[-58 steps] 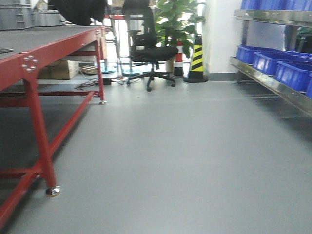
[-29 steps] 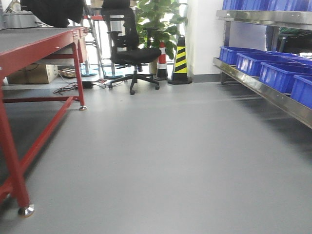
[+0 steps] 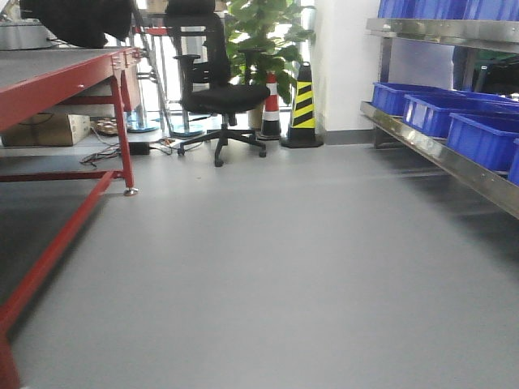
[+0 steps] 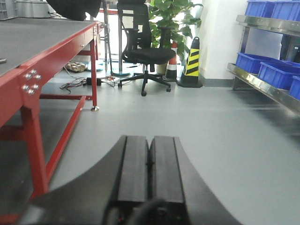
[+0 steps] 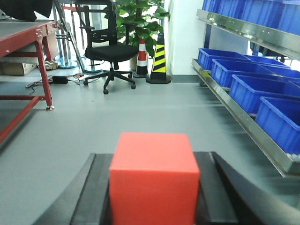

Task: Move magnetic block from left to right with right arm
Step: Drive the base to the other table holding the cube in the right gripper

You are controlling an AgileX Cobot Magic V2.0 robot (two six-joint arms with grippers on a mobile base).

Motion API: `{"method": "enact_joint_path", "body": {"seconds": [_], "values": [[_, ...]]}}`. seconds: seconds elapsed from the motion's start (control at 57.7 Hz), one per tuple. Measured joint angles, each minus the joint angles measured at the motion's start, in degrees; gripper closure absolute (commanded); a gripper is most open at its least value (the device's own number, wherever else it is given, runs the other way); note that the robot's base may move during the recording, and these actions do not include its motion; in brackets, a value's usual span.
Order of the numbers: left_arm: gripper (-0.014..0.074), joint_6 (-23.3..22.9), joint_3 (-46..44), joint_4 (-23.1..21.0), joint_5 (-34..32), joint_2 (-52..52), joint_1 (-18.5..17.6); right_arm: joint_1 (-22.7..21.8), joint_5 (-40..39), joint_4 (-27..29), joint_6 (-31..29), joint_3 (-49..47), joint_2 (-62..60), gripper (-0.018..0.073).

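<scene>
Leftward had slid the red table (image 3: 57, 77) in my front view over the last second, as that view swung right. The magnetic block (image 5: 153, 180) sat clamped between the jaws of my right gripper (image 5: 153, 201), off the table, with grey floor (image 5: 154, 108) beyond. My left gripper (image 4: 150, 164) had its jaws pressed together, empty. I judged this the carry step. Next I needed a firm hold until a set-down spot on the right showed.

The grey floor (image 3: 284, 267) bears a red-framed table (image 3: 65, 79), a black office chair (image 3: 223, 97) and a striped cone (image 3: 303, 101).
</scene>
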Motion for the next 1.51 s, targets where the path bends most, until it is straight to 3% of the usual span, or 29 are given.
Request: {"method": "enact_joint_path", "body": {"seconds": [1.508], "values": [[0.0722, 0.0, 0.0, 0.0, 0.0, 0.0, 0.0, 0.0, 0.1, 0.0, 0.0, 0.0, 0.0, 0.0246]]}}
